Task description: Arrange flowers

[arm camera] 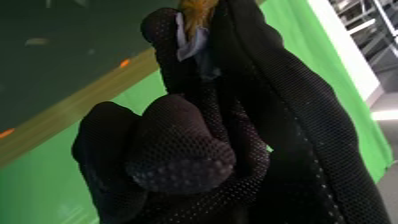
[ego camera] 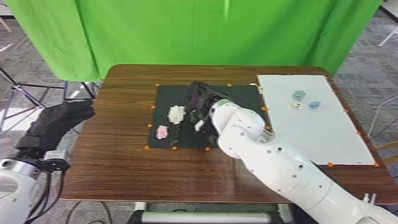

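Green curtain (ego camera: pixel 204 35) behind brown wooden table (ego camera: pixel 115 172); gray carpeted floor (ego camera: pixel 378 60).

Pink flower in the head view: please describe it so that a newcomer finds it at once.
On the brown table lies a dark mat. The pink flower is near its left edge, nearer the robot than the white flower, and smaller; only this one is pink.

The black-gloved right hand (ego camera: pixel 201 94) pinches a tufted orange-yellow piece (arm camera: pixel 198 10) near its fingertips, with a pale, thin, petal-like piece (arm camera: pixel 192 45) between its fingers. Nearer the palm, other fingers curl in. Beyond the hand are a dark mat (arm camera: pixel 53 65) with 2 orange dots (arm camera: pixel 124 63) along its border, the tabletop's wooden edge (arm camera: pixel 78 101) and a green curtain (arm camera: pixel 44 185).
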Tool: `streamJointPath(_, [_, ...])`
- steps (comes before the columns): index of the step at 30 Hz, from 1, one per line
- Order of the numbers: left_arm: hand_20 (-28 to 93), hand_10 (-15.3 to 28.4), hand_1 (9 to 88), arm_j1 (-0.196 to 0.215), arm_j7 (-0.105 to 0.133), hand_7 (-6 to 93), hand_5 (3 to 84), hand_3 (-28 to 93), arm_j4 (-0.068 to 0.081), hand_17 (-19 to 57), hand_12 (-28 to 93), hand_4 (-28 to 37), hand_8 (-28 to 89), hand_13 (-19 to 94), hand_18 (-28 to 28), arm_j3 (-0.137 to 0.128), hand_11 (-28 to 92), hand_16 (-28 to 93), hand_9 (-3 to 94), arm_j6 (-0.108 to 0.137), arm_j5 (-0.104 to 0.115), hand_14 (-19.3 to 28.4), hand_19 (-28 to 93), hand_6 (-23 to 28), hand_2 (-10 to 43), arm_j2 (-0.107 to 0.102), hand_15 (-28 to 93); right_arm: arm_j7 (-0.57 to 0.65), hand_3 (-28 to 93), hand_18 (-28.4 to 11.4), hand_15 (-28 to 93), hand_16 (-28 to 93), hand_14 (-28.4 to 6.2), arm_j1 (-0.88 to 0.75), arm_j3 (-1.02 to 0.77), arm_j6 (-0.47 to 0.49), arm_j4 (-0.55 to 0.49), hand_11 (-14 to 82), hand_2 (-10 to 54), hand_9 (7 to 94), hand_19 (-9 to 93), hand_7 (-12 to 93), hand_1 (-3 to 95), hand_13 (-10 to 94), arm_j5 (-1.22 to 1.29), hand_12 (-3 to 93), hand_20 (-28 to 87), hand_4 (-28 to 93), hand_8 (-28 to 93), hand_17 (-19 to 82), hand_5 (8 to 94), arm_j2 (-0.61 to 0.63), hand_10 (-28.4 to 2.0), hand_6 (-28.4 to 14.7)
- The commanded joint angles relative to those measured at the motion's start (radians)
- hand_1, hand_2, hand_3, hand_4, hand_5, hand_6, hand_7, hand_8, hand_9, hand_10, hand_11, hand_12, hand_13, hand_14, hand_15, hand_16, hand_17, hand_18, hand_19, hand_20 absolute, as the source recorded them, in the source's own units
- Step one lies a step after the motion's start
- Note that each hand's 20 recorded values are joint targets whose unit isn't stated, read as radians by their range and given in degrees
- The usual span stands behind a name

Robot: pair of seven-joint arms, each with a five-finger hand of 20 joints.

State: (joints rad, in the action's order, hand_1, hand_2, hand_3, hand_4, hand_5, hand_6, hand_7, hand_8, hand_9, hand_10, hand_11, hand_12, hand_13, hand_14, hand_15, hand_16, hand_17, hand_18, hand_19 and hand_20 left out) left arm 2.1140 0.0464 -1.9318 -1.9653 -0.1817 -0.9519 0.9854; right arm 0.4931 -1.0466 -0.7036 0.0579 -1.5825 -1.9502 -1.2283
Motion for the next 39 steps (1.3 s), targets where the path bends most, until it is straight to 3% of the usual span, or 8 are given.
streamJointPath(1, [18,14.1,24.0,0.013,-0.006,11.7,49.2,61,-0.009,2.0,13,-22.2,-5,34,15.2,-0.002,18,4,45.2,-0.002,0.005,19.0,8,3.8,-3.1,0.005,17,-0.014,51,-12.9,62,32,-0.4,0.006,0.010,-0.006,0.025,5.0,-9.5,88.3,93,19,67.6,93,-0.049,37.6,61,-15,14,65,80.4,-0.023,-12.6,-1.4])
streamJointPath(3, [18,14.2,24.0,0.004,-0.007,11.6,49.3,61,-0.003,2.0,13,-22.2,-5,34,15.2,0.003,18,4,45.1,-0.003,0.006,19.0,8,3.8,-3.1,0.001,17,-0.007,51,-12.9,62,32,-0.4,0.004,0.001,-0.012,0.027,4.9,-9.5,88.3,93,19,67.6,93,-0.048,37.5,61,-15,14,65,80.4,-0.021,-12.6,-1.3])
streamJointPath(24, [18,14.1,24.0,0.002,-0.009,11.8,49.3,61,0.000,2.1,13,-22.2,-5,34,15.1,0.010,18,4,45.1,-0.008,0.006,19.0,8,3.7,-2.9,0.004,17,0.001,53,-13.2,63,31,-0.5,-0.046,-0.036,-0.026,0.059,4.8,-9.5,87.8,93,21,66.7,92,-0.061,37.4,62,-16,12,64,79.6,-0.029,-12.3,-0.9])
streamJointPath(25, [18,14.1,23.9,-0.006,-0.011,11.7,49.3,61,0.006,2.0,13,-22.2,-5,34,15.1,0.015,18,4,45.1,-0.012,0.006,19.0,8,3.8,-2.9,0.000,17,0.003,53,-13.2,63,31,-0.6,-0.051,-0.038,-0.026,0.058,4.7,-9.5,87.7,93,20,66.8,92,-0.056,37.3,62,-16,12,64,79.4,-0.025,-12.3,-0.8])
streamJointPath(39, [18,14.1,24.0,-0.009,-0.014,11.7,49.1,61,0.006,2.0,13,-22.1,-5,34,15.1,0.015,18,4,45.1,-0.018,0.006,19.0,8,3.7,-3.0,-0.006,17,0.013,55,-13.2,62,31,-0.6,-0.045,-0.050,0.017,0.038,4.3,-9.5,76.9,93,16,64.4,91,-0.056,29.7,60,-16,10,63,74.2,0.001,-12.4,0.6])
